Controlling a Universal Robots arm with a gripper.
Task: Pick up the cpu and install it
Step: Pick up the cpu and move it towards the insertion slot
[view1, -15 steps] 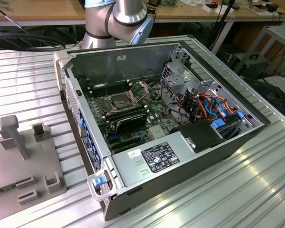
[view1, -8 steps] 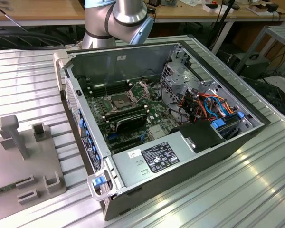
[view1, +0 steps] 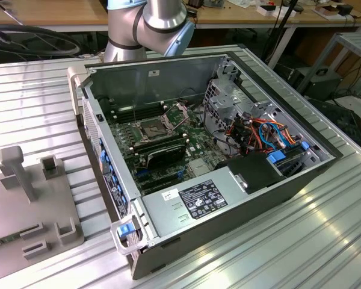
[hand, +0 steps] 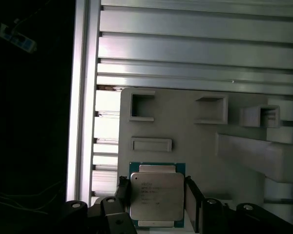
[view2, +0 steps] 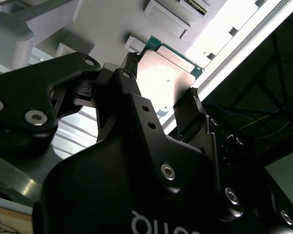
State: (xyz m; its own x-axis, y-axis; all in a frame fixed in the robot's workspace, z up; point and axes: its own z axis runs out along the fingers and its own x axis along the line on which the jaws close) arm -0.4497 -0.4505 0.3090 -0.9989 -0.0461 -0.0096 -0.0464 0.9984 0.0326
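Note:
The cpu (hand: 156,197) is a square chip with a silver lid and a green edge. It sits between the black fingers of my gripper (hand: 155,187), which is shut on its two opposite sides. In the second wrist view the cpu (view2: 167,73) shows the same way, with a fingertip (view2: 132,61) pressed against one edge. Behind it lies the grey fixture plate (hand: 185,126) with its raised holders. In the exterior view the open computer case (view1: 240,198) lies on its side, and the empty cpu socket (view1: 153,128) on the green motherboard has its frame open.
The grey fixture plate (view1: 30,198) lies on the ribbed aluminium table at the exterior view's left, with an upright post (view1: 18,168). Inside the case are cables (view1: 259,132), a power supply (view1: 198,201) and a drive cage (view1: 228,96). The arm's base (view1: 147,24) stands behind the case.

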